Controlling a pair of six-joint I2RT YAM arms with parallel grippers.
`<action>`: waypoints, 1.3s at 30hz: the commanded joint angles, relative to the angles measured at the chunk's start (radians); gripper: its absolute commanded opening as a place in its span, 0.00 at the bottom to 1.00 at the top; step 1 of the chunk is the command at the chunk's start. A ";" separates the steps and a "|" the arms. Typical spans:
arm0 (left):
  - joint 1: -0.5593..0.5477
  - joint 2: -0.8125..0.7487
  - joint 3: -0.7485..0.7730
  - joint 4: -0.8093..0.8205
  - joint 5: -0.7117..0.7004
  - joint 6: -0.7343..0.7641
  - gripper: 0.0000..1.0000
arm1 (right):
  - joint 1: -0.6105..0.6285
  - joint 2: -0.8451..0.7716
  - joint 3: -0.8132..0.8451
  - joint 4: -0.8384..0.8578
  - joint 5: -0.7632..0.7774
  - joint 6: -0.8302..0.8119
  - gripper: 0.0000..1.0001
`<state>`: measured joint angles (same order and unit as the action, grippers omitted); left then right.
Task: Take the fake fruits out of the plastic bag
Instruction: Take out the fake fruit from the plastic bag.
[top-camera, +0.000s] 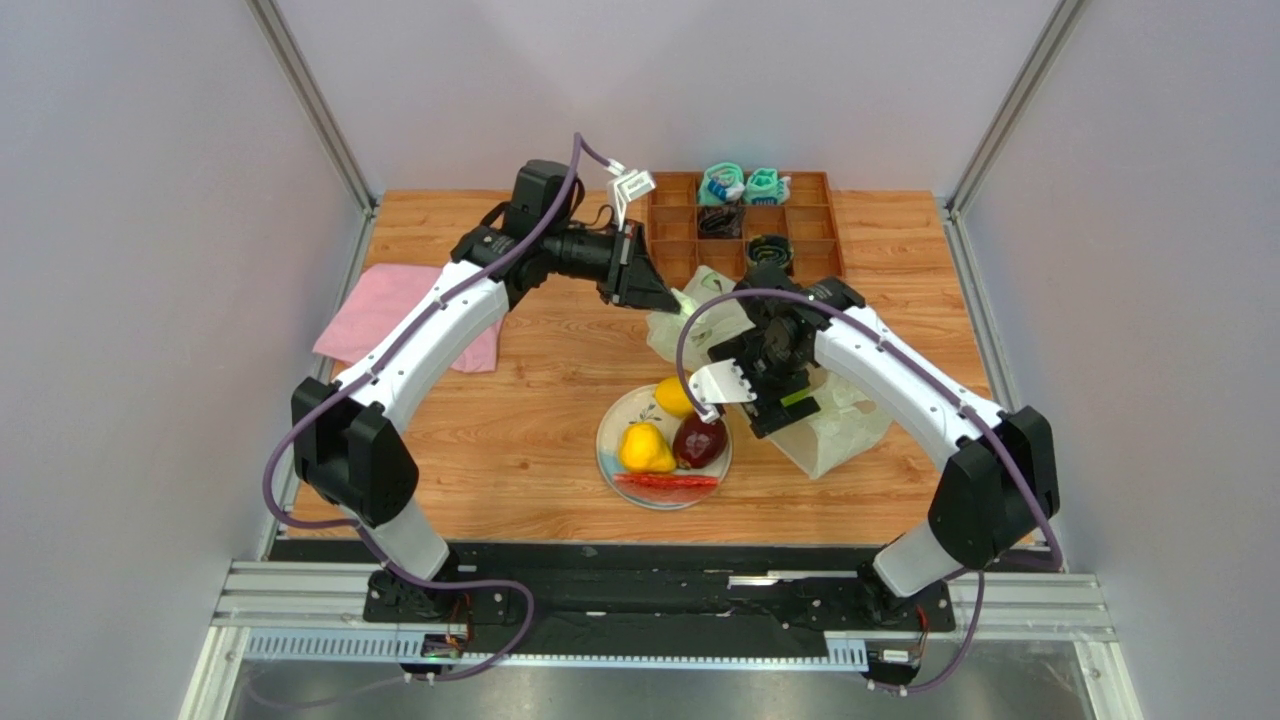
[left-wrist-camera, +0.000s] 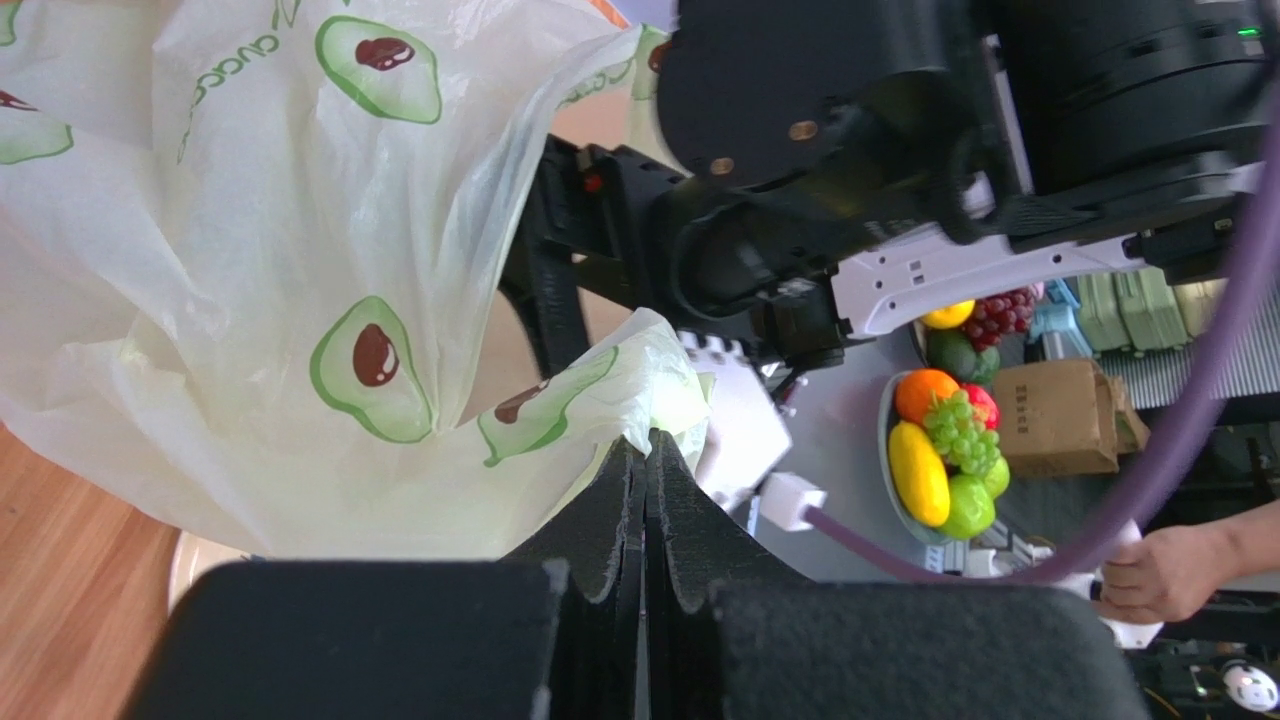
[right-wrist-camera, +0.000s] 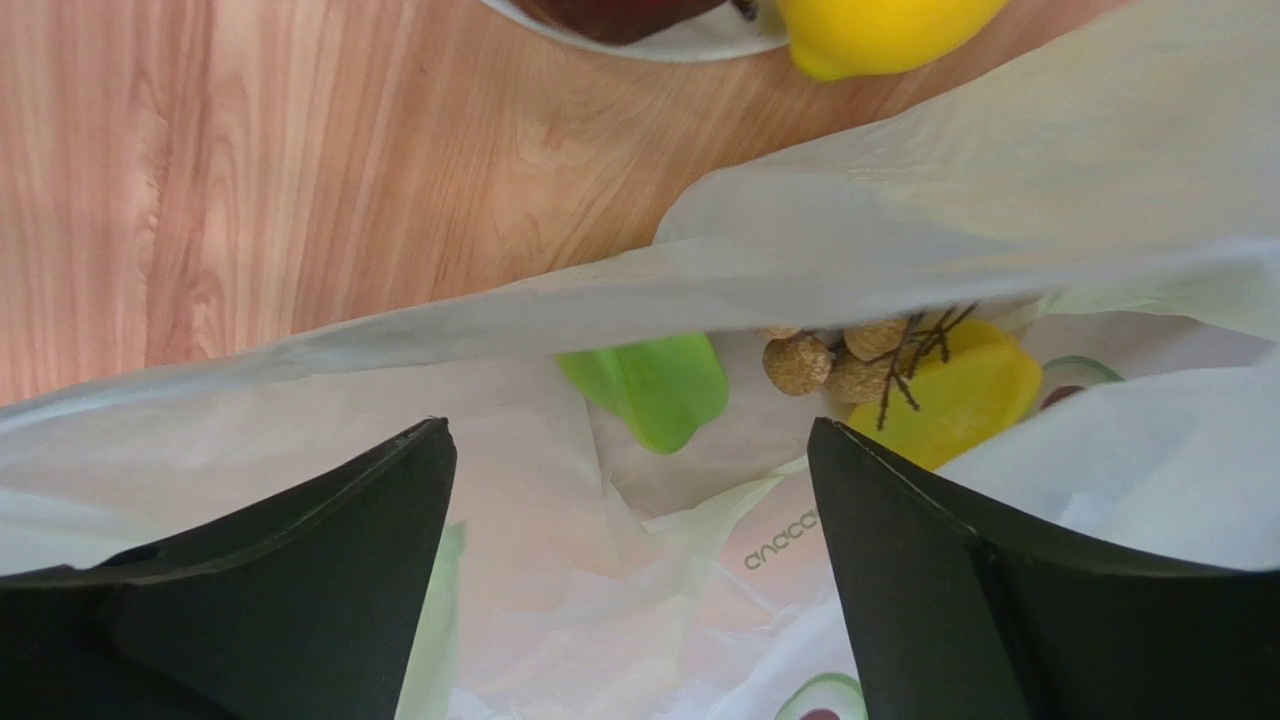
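Fake fruits (top-camera: 675, 396) of small moulded plastic lie in two places. A yellow pear (top-camera: 645, 449), a dark red round one (top-camera: 699, 440) and a red slice (top-camera: 664, 483) rest on the pale round plate (top-camera: 607, 450) on the wooden counter (top-camera: 511, 405). A green piece (right-wrist-camera: 654, 390) and a yellow piece (right-wrist-camera: 962, 398) sit inside the thin translucent avocado-printed plastic bag (right-wrist-camera: 977, 195) just beside it. The left tool (left-wrist-camera: 646, 450) is pinched together on the bag's edge, holding it up. The right tool (right-wrist-camera: 628, 428), fingers wide apart, faces the bag's mouth. The step in hand looks like reaching in. The next move calls for closing on the green piece alone, clear of the film.
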<state>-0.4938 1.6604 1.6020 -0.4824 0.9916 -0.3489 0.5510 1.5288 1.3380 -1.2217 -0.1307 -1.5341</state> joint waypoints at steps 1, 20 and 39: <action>-0.003 -0.051 -0.001 0.001 0.004 0.033 0.00 | -0.016 0.043 -0.045 0.114 0.106 -0.067 0.94; -0.003 -0.094 -0.048 0.002 -0.001 0.039 0.00 | -0.019 0.323 -0.063 0.238 0.304 -0.043 0.77; -0.002 -0.057 0.001 0.036 0.019 0.001 0.00 | -0.025 -0.103 0.187 -0.136 -0.062 0.374 0.34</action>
<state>-0.5018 1.5913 1.5665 -0.4671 1.0260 -0.3496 0.5159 1.5307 1.4834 -1.2533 -0.0257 -1.2774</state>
